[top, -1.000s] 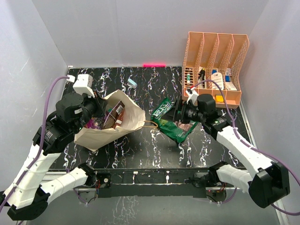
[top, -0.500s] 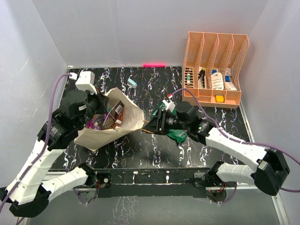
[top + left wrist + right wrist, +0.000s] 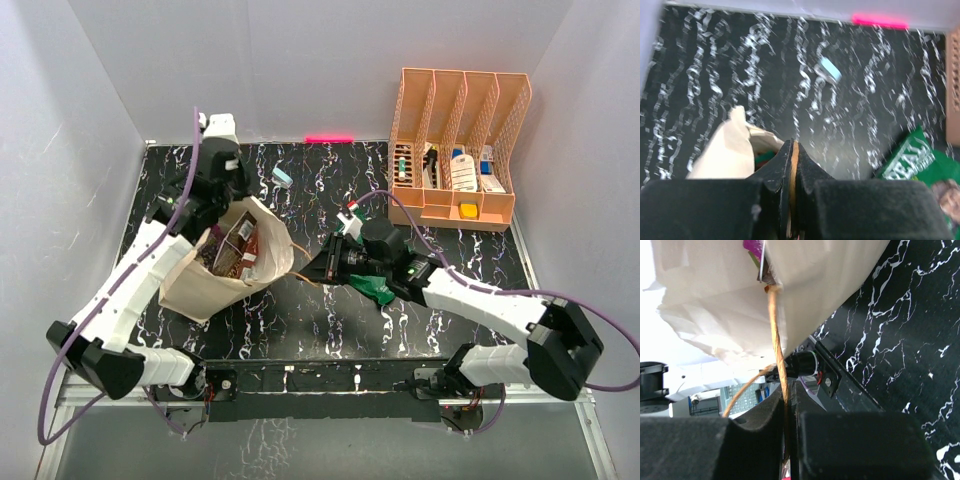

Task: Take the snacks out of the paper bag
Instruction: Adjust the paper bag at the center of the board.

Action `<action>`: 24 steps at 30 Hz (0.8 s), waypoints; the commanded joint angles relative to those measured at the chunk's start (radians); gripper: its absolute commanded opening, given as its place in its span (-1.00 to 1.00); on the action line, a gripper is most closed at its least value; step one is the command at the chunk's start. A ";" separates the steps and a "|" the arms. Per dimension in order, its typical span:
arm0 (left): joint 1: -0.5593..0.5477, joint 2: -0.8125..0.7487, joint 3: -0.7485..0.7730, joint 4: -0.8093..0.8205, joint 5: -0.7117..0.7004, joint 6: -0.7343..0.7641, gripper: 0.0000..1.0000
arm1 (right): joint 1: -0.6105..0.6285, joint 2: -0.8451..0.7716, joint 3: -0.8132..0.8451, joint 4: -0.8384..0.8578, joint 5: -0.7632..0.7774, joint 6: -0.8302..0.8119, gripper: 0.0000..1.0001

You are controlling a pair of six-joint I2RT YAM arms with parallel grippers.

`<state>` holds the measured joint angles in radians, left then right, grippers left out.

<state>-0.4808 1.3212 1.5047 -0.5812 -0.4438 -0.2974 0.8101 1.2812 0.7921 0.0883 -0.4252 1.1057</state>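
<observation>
Where the paper bag (image 3: 215, 285) is found: at 9 o'clock from the centre of the desk (image 3: 300, 320), with its mouth raised and turned up.
Bag material: tan kraft paper, matt and creased, with a thin brown twisted cord handle (image 3: 776, 340).
Desk surface: glossy black with white marble veining.
Snacks in the bag: flat foil packets are seen standing inside, among them a red-brown packet (image 3: 243, 248); a purple packet edge (image 3: 752, 246) is seen at the mouth.
Snack out of the bag: a shiny dark green packet (image 3: 378, 290) is laid on the desk at 4 o'clock from centre, largely covered by the right arm (image 3: 470, 295).
Left jaws: clenched on a thin tan strip at the bag's 12 o'clock rim; whether it is cord or paper edge cannot be told.
Right jaws: clamped on the cord handle at the bag's 3 o'clock side.
Other things: a ribbed orange plastic rack (image 3: 455, 150) at 1 o'clock; a small light-blue block (image 3: 283, 178) at 11 o'clock.
Changed since a second ago: the left arm (image 3: 150, 260) has been swung from the bag's 9 o'clock side to its far rim; the right jaws, then wide apart over the green packet, have been brought across to the bag and closed; the bag mouth is stood more upright.
</observation>
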 commanded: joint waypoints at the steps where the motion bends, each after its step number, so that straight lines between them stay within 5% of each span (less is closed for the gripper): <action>1: 0.111 0.011 0.152 0.091 0.020 0.063 -1.00 | 0.014 0.123 0.109 0.121 -0.019 -0.021 -0.85; 12: 0.162 0.102 0.379 0.191 0.127 0.254 -1.00 | 0.102 0.456 0.415 0.233 -0.103 0.001 -0.85; 18: 0.163 -0.054 0.132 0.253 0.321 0.226 -1.00 | 0.129 0.472 0.329 0.237 -0.072 -0.006 -0.82; 24: 0.163 -0.256 -0.126 0.263 0.604 0.128 -1.00 | 0.130 0.326 0.157 0.126 -0.002 -0.101 -0.75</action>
<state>-0.3157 1.2034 1.4578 -0.3779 -0.0772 -0.1020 0.9424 1.7214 1.0294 0.2531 -0.4793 1.0809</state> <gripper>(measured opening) 0.007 0.114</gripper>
